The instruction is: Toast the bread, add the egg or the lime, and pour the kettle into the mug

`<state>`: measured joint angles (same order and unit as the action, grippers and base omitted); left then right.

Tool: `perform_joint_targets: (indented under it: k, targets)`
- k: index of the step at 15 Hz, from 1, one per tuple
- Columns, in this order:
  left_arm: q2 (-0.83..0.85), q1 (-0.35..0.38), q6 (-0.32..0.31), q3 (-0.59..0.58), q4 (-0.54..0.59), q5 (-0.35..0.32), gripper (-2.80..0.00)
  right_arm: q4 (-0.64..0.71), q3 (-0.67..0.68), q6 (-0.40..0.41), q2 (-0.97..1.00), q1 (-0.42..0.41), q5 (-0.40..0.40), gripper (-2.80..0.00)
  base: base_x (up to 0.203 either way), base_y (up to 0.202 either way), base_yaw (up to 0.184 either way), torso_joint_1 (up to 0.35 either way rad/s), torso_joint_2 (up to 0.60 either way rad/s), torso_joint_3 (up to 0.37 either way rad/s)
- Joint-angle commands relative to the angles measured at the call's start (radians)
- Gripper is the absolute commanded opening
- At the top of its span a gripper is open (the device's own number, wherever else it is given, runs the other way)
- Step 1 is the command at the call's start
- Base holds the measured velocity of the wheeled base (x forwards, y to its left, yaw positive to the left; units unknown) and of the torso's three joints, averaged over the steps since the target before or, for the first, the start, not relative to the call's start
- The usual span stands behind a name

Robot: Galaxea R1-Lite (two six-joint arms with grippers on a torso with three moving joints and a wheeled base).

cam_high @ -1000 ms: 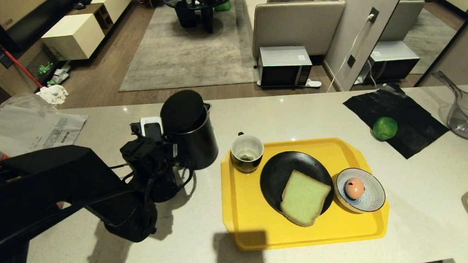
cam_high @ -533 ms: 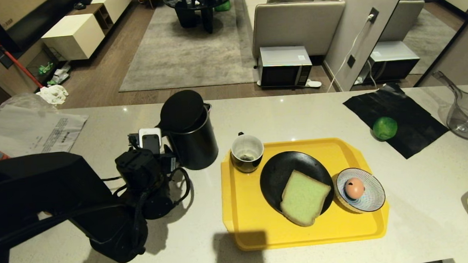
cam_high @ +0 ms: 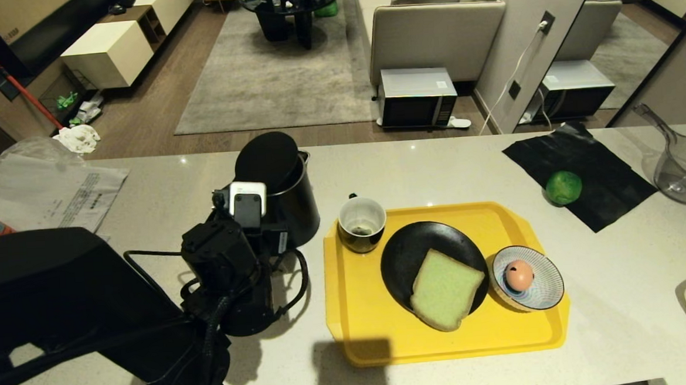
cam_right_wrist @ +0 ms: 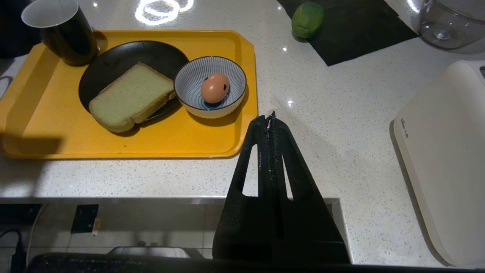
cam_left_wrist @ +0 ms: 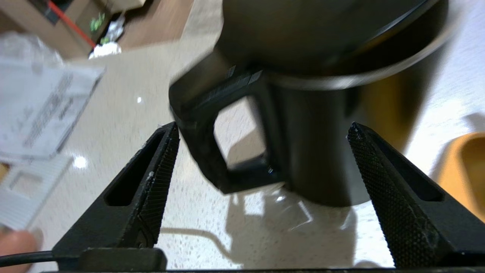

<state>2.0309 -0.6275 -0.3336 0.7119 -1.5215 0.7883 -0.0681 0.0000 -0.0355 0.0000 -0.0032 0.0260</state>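
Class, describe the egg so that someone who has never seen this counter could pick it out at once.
Find the yellow tray on the pale counter. At its right end, beside the black plate holding the bread, sits a blue-and-white striped bowl. The egg lies inside it: small, pinkish-brown, with a dark spot, unlike the green lime off the tray.

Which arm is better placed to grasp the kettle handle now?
Left. The left gripper stands open facing the kettle handle, while the right gripper is shut, parked near the tray corner.
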Motion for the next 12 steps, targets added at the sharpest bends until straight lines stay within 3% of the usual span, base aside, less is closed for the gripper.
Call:
perform_joint_targets:
  k: [1,2,3,8,12]
  targets:
    - [-0.088,-0.045,-0.043,0.0,-0.009,0.005,0.0,-0.001,0.026,0.0,0.002,0.0,0.0,-2.8,0.0,0.0,0.0,0.0,0.0,0.0]
    - [-0.121,-0.059,-0.074,0.0,-0.009,0.004,0.0,-0.001,0.026,0.0,0.002,0.0,0.0,-2.8,0.0,0.0,0.0,0.0,0.0,0.0]
    - [-0.148,-0.077,-0.101,0.0,-0.009,0.004,-2.8,-0.001,0.026,0.0,0.002,0.0,0.0,-2.8,0.0,0.0,0.0,0.0,0.0,0.0]
    - [-0.233,-0.157,-0.189,-0.001,-0.009,0.004,-2.8,-0.001,0.026,-0.001,0.002,0.0,0.0,-2.8,0.0,0.0,0.0,0.0,0.0,0.0]
    - [-0.339,-0.191,-0.21,-0.042,-0.008,0.007,-2.8,-0.001,0.026,0.0,0.002,0.0,0.0,-2.8,0.0,0.0,0.0,0.0,0.0,0.0]
